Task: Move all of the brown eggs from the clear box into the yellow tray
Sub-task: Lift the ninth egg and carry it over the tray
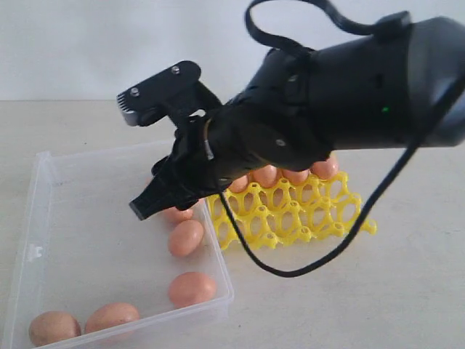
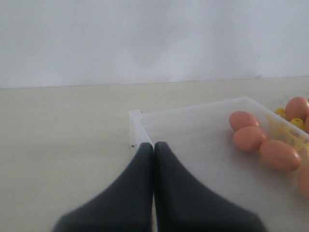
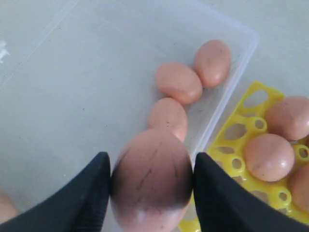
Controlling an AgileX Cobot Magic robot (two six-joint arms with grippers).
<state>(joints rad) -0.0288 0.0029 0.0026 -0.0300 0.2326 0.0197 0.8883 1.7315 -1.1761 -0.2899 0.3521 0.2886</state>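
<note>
Brown eggs (image 1: pixel 186 238) lie loose in the clear box (image 1: pixel 51 218), several along the side nearest the yellow tray (image 1: pixel 290 218). One egg (image 3: pixel 150 179) is grasped between the fingers of the right gripper (image 1: pixel 149 205), over that same side of the box. More eggs sit in the tray's far cups. The left gripper (image 2: pixel 153 152) is clenched on nothing, near a box corner.

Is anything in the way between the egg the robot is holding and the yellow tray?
Only the low side wall of the clear box stands between the egg in the right gripper and the yellow tray. The egg seems lifted high enough to pass over it, and the tray's nearest cups are empty.
</note>
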